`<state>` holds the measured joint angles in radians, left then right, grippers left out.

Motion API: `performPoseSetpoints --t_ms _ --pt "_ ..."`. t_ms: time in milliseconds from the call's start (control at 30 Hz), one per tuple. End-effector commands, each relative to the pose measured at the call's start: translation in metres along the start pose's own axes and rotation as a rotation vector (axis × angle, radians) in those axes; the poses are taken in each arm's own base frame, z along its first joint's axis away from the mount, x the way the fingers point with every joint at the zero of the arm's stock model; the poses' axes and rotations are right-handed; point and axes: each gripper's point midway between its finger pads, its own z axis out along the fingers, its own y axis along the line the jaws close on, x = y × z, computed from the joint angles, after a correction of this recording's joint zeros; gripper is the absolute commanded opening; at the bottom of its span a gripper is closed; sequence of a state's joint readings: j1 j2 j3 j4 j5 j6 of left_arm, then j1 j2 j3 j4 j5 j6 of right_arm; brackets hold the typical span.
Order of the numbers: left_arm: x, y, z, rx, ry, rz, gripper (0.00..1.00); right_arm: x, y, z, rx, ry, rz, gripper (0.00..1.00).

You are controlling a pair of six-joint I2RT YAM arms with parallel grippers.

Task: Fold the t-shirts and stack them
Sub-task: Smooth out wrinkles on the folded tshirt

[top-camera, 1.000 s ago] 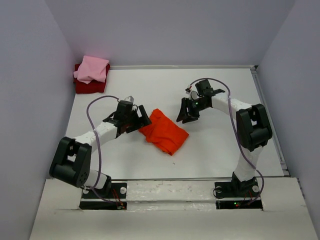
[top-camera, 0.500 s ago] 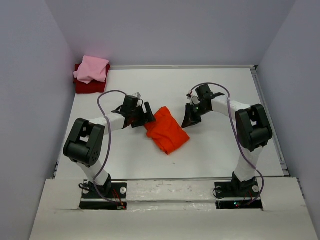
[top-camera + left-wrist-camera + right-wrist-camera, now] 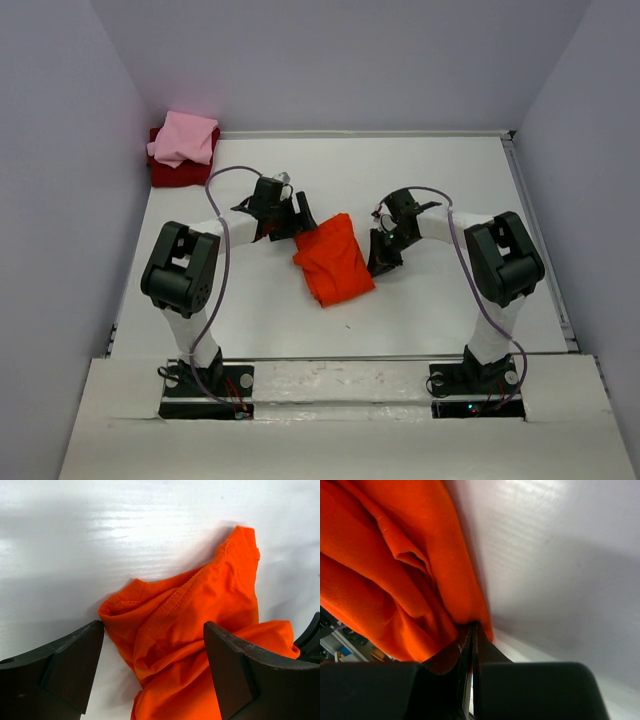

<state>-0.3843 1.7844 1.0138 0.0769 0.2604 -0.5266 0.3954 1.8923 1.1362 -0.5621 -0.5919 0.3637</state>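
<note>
T-shirt (image 3: 335,262) edge pinched by right pincer (image 3: 472,630).

orange-red t-shirt (image 3: 335,262) | pink t-shirt (image 3: 185,138) | dark red t-shirt (image 3: 182,176) | white table (image 3: 450,180)

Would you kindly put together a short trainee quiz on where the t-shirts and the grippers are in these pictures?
1. True or false: the left gripper is shut on the orange t-shirt.
2. The pink t-shirt lies: A) on top of the dark red t-shirt; B) beneath it; C) well apart from it.
3. What is the right gripper pinching?

Key
1. False: its jaws stand open around a corner of the cloth.
2. A.
3. The orange t-shirt, at its edge.
</note>
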Motion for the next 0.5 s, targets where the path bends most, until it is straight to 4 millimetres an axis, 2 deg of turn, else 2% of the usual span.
performPoseSetpoints --t_ms 0,333,467 --pt "-0.021 -0.016 0.001 0.04 -0.028 0.046 0.89 -0.005 0.019 -0.008 -0.02 -0.069 -0.032 0.05" --pt "-0.032 -0.028 0.008 0.081 -0.027 0.061 0.89 0.011 0.028 -0.009 -0.017 -0.074 0.008 0.03" --pt "-0.035 -0.033 0.009 0.108 -0.033 0.075 0.89 0.015 0.039 -0.01 -0.04 -0.07 0.009 0.03"
